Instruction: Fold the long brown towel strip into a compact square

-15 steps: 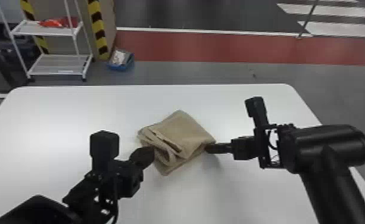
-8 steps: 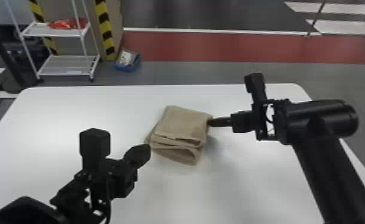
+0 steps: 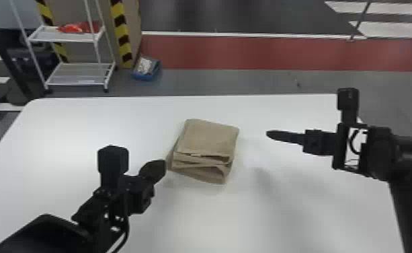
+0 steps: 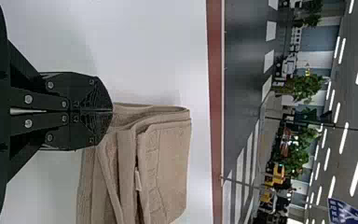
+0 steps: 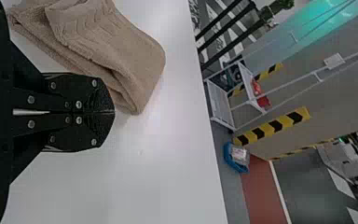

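White tbl (image 3: 80,128) w/ towel (image 3: 208,138) on top btwn grippers, folded to a thick, layered near-square, loose layers facing robot. L gripper (image 3: 163,165): narrow, fingers together, tips right by towel's L side. R gripper (image 3: 269,134): narrow too, apart from towel's R side.

One towel (image 3: 208,136), two grippers (image 3: 163,164), one table (image 3: 80,124), one rack (image 3: 77,73) (the wheeled sort), one blue bin (image 3: 146,77).

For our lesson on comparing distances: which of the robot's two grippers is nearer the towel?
The left gripper: in the head view its tip is close beside the towel, while table shows between towel and right gripper.
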`<control>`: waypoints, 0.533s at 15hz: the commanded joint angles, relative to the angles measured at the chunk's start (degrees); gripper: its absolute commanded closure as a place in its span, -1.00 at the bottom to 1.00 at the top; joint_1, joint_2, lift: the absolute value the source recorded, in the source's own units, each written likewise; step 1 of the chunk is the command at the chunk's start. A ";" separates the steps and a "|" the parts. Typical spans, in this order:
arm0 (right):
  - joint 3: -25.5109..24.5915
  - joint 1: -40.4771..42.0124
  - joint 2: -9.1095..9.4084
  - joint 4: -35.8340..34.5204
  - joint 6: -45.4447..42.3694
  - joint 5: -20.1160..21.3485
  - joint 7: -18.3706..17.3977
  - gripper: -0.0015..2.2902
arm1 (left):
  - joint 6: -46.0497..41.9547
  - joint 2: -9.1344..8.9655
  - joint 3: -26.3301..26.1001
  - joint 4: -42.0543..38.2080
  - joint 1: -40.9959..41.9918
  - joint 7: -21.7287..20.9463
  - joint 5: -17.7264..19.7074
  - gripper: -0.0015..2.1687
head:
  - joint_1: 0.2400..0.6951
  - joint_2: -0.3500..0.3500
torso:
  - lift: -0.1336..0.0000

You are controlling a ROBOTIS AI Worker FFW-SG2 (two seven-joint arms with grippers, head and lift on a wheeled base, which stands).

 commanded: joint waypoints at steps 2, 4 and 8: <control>-10.10 6.72 -2.25 -5.56 -6.80 -3.21 -0.11 0.66 | -7.91 0.08 -0.12 5.13 -1.79 -0.46 -0.44 0.98 | 1.00 -0.33 | -0.86; -15.55 11.47 -3.92 -6.70 -11.19 -6.46 0.33 0.67 | -13.36 0.08 -0.12 8.64 -3.02 -0.73 -1.32 0.98 | 1.00 -0.44 | -0.86; -26.01 20.52 -5.32 -6.44 -17.00 -14.89 3.58 0.68 | -15.12 0.08 -0.20 12.68 -4.78 -2.66 -1.41 0.98 | 1.00 -0.70 | -0.86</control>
